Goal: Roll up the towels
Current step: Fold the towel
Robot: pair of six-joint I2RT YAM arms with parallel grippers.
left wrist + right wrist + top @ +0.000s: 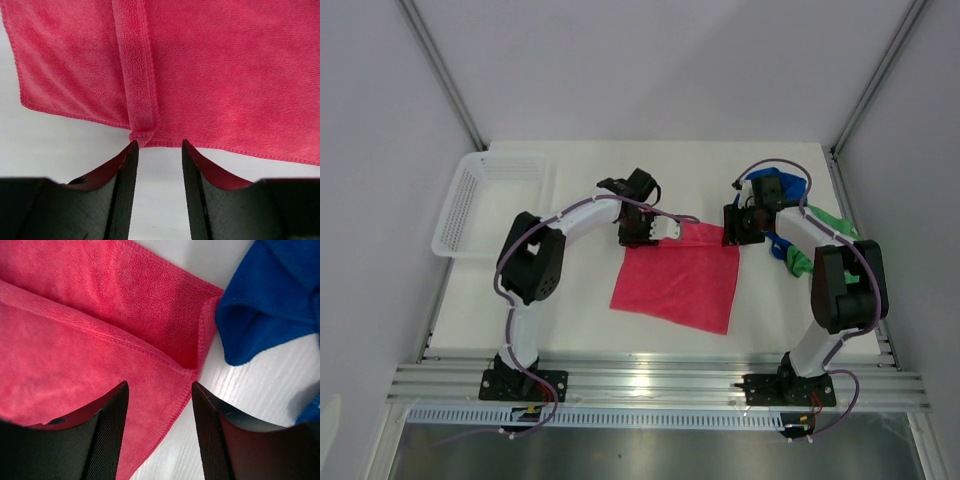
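The table (570, 325) carries the pink-red towel (680, 280), spread flat with a narrow fold along its far edge. The white mesh basket (455, 215) stands well left of it. The blue towel (796, 186) lies bunched just beside its far right corner, with the green towel (832, 222) further right. The left gripper (158, 145) is at its far left corner and the right gripper (159, 385) at its far right corner, both released and grasping nothing.

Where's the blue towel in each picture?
Top: the blue towel is on the right side at the far end, by the green towel.
Left wrist: not in it.
Right wrist: upper right corner, beside the pink towel's corner.
Shared landmark: the pink towel, which shows in all three.
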